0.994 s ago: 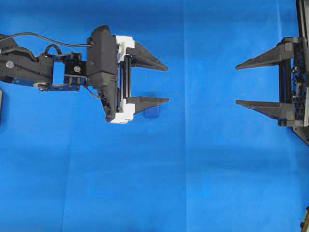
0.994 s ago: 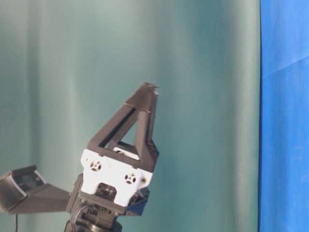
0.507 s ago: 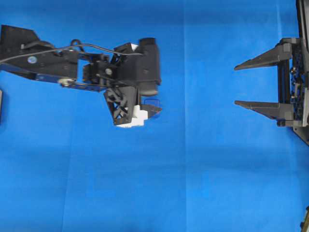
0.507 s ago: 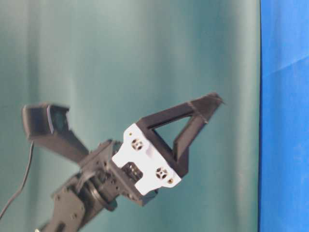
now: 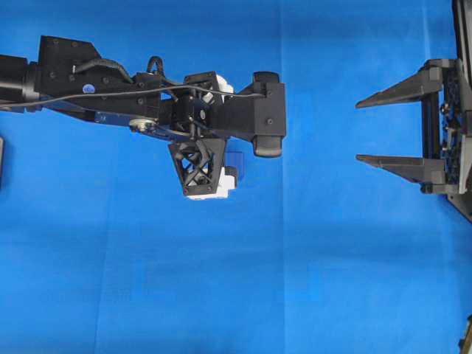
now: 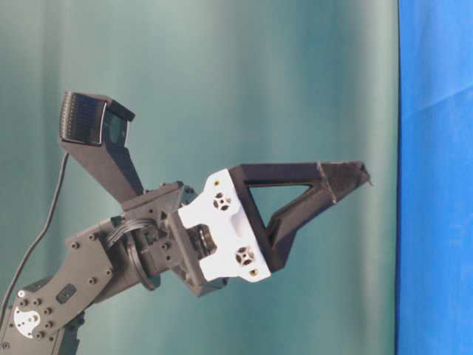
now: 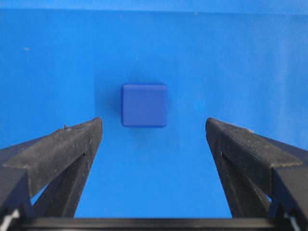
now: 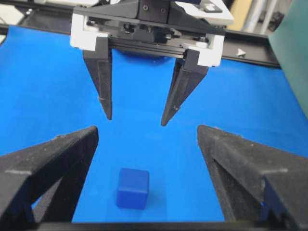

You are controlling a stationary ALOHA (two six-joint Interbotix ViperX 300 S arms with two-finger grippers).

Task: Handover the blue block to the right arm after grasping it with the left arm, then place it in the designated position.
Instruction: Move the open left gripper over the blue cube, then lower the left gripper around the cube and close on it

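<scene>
The blue block (image 7: 144, 105) is a small dark-blue cube lying on the blue cloth, free of both grippers. My left gripper (image 7: 153, 127) hangs open above it, fingers pointing down, with the cube just ahead of the gap and a little left of centre. From overhead the left gripper (image 5: 221, 144) hides only a small part of the blue block (image 5: 234, 160). The right gripper (image 5: 357, 131) stands open and empty at the right edge, aimed left. In the right wrist view the blue block (image 8: 132, 188) lies low between the right gripper (image 8: 147, 130) fingers, and the left gripper (image 8: 136, 120) hangs beyond it. At table level the left gripper (image 6: 355, 175) shows side-on.
Blue cloth (image 5: 295, 280) covers the table. A teal backdrop (image 6: 222, 74) stands behind the left arm. A dark object (image 5: 1, 158) sits at the left edge. A black rail (image 8: 250, 50) crosses behind the left arm.
The left arm has lowered its gripper and tipped its wrist from level to pointing down over the block. Its jaws stayed open. The right gripper has hardly moved.
</scene>
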